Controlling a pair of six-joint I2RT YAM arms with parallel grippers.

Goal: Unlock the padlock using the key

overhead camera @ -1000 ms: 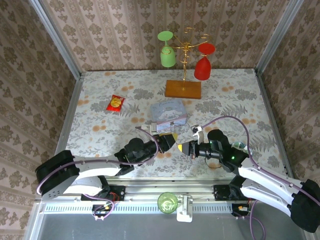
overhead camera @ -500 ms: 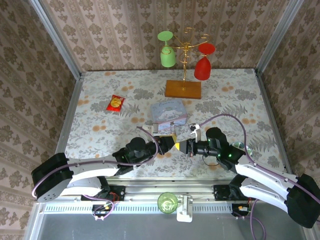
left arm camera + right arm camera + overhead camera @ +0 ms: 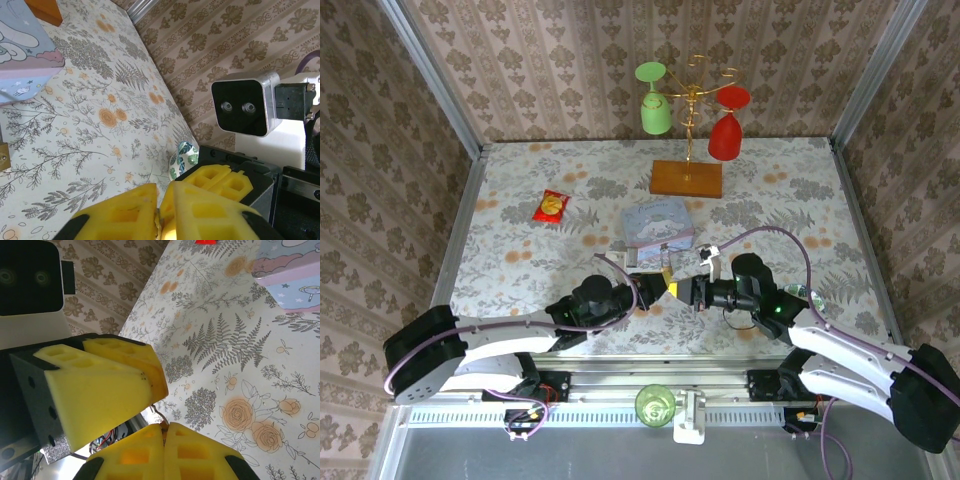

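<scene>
Well above the table's near middle, my left gripper (image 3: 666, 290) and right gripper (image 3: 682, 291) meet tip to tip. The right gripper (image 3: 164, 432) is shut on the key (image 3: 163, 425), a small brass bit at its fingertips with a thin wire loop running up to the left gripper's yellow fingers (image 3: 115, 375). The left gripper (image 3: 162, 200) has its jaws almost together on a small dull piece of the key (image 3: 160, 222). The padlock (image 3: 666, 270), tiny and brass, stands on the table just behind the tips, beside the tin; its body (image 3: 3, 156) shows at the left edge of the left wrist view.
A pale blue tin (image 3: 658, 224) lies behind the grippers. A red-and-yellow snack packet (image 3: 551, 206) sits at the left. A wooden-based stand (image 3: 686, 178) with hanging glasses stands at the back. A leaf-patterned object (image 3: 181, 157) lies near the right arm. A green cup (image 3: 657, 405) sits below the table edge.
The left gripper's jaws have closed from well apart to nearly together. The right gripper has shifted slightly left.
</scene>
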